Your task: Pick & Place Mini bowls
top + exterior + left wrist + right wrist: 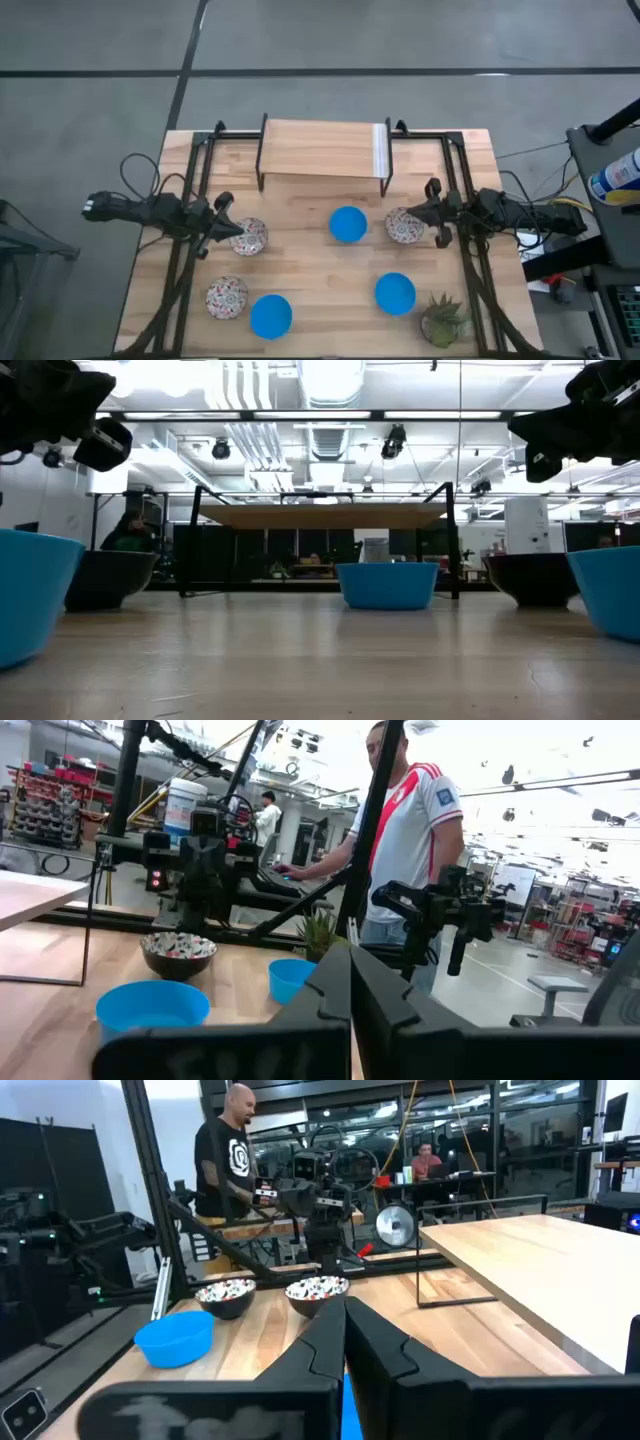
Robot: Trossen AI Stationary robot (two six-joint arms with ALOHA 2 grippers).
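Tabletop (300,270) – floral bowl (249,236) beside left gripper (226,233)

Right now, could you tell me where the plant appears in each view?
High view: the plant stands at the table's front right corner, beside a blue bowl.
Low view: not in it.
Left wrist view: mid-picture, behind a blue bowl.
Right wrist view: not in it.
Shared landmark: the wooden shelf, seen in all four views.
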